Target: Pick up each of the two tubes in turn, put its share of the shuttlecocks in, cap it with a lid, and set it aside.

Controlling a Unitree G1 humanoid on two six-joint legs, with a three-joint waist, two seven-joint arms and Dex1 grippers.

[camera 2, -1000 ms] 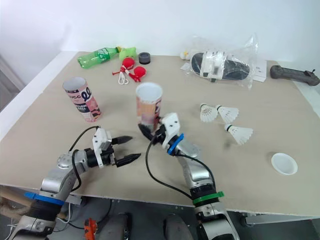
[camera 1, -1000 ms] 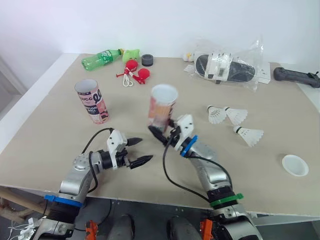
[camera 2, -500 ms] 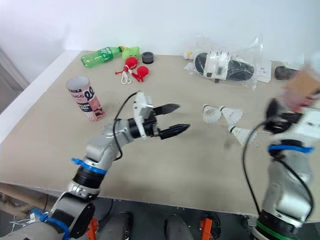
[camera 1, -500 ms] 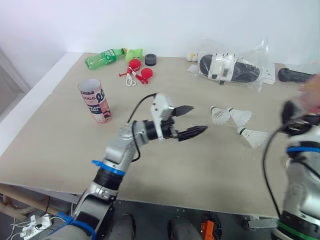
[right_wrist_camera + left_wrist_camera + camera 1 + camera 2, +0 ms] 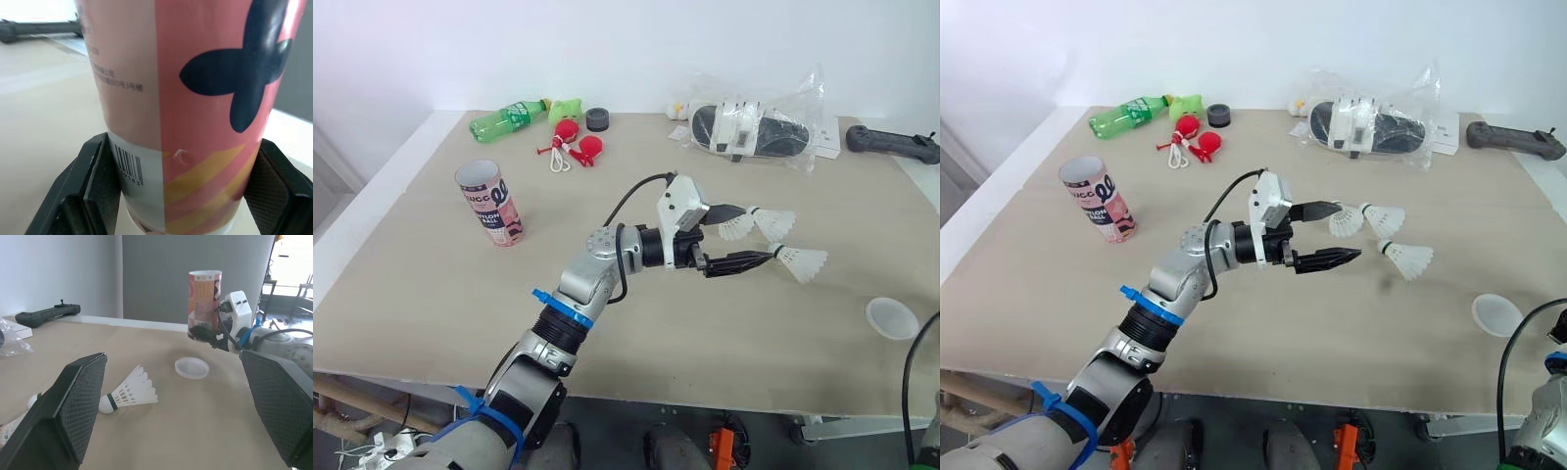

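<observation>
- Left tool (image 5: pixel 739 235) released, fingers wide apart, stretched out over the desk (image 5: pixel 421 284). Nothing gripped.
- Three shuttlecocks (image 5: pixel 773 223) lie on the desk at that tool. Two are side by side next to its far finger. The single shuttlecock (image 5: pixel 801 262) is just past the near fingertip.
- Right tool (image 5: pixel 183 196) clenched on the pink tube (image 5: pixel 195 73), one finger on each side of its lower part. Tube upright, mouth up, held off the desk on the robot's right.
- Second tube (image 5: pixel 489 203) stands upright and open on the left part of the desk, well apart from the shuttlecocks.
- White lid (image 5: pixel 891 318) lies flat on the desk near the right edge, apart from the single shuttlecock.
- Back of desk: green bottle (image 5: pixel 507 117), plastic bag (image 5: pixel 754 127) with dark items inside, black controller (image 5: pixel 891 145).
</observation>
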